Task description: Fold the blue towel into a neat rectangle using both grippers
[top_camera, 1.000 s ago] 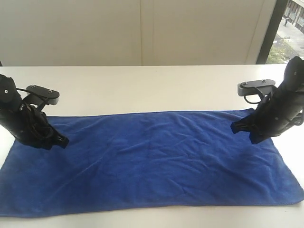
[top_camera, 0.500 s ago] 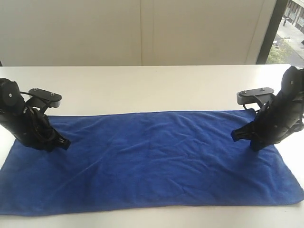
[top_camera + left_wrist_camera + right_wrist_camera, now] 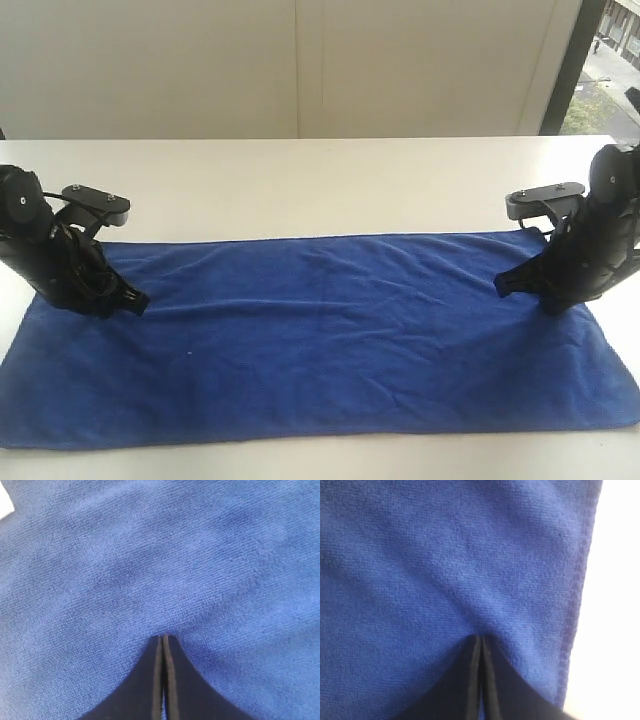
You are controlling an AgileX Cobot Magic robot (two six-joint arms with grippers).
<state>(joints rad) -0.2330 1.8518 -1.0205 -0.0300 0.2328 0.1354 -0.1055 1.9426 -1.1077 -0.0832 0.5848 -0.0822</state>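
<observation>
The blue towel [image 3: 320, 330] lies spread flat and lengthwise across the white table [image 3: 320, 180]. My left gripper [image 3: 141, 299] is shut, its tip hanging over the towel near the far left end. My right gripper [image 3: 503, 284] is also shut, tip down on the towel near the far right end. In the left wrist view the closed jaws of the left gripper [image 3: 163, 638] hang over the towel [image 3: 175, 555] with nothing pinched between them. A small white patch [image 3: 4, 502] shows at one corner. In the right wrist view the right gripper [image 3: 480, 638] meets the towel [image 3: 445, 555] close to its stitched hem [image 3: 577, 580].
Bare white table [image 3: 617, 605] lies just beyond the towel's hem on the right. A pale wall [image 3: 300, 60] stands behind the table, and a window [image 3: 605, 70] is at the far right. The towel's near edge lies close to the table's front.
The right gripper has slid a little outward and nearer along the towel. The left gripper has barely shifted. The towel's creases look flatter.
</observation>
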